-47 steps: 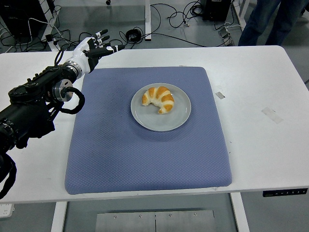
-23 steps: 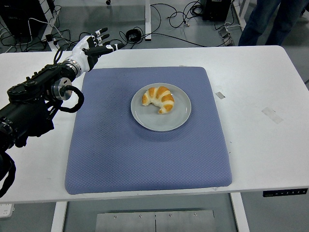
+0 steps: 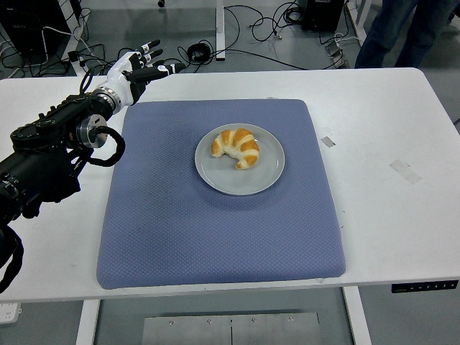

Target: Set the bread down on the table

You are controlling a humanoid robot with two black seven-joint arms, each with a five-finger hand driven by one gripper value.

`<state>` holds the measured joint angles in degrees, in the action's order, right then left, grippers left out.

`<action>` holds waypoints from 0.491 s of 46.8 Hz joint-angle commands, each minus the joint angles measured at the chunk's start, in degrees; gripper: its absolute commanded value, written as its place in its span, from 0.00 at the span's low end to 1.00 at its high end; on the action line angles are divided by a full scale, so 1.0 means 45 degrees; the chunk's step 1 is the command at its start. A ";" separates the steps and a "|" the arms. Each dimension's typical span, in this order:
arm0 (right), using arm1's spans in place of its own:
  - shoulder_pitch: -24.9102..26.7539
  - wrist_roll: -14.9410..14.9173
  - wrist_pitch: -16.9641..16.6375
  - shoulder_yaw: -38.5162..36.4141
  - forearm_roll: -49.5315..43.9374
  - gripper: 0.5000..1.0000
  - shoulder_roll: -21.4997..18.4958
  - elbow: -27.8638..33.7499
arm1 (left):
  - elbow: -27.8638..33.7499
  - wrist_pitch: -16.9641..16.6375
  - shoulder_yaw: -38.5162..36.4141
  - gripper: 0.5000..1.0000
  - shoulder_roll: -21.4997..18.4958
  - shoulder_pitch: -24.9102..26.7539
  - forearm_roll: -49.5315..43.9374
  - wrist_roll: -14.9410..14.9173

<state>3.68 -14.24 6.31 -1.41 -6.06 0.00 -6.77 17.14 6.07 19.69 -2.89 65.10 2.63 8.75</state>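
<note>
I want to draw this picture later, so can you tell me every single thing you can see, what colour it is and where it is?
bread: one, golden brown with pale stripes, curved, lying on the plate
plate: one, grey, round, in the middle of the mat
mat: one, blue, square, spread over the middle of the table
table: one, white, under everything
tape bits: two, pale, on the table right of the mat
cables: several, black, on the floor behind the table
person's legs: dark trousers, top right behind the table
left hand: one, black and white, fingers spread, empty, over the table near the mat's far left corner
</note>
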 commanded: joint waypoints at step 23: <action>0.0002 0.0000 0.0005 0.0000 0.0000 1.00 0.0000 0.0000 | 0.0000 -0.0020 -0.0020 0.96 -0.0003 0.0083 0.0002 0.0068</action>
<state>3.69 -14.24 6.31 -1.41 -6.06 0.00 -6.77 17.14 5.97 19.54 -2.89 65.48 2.64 9.05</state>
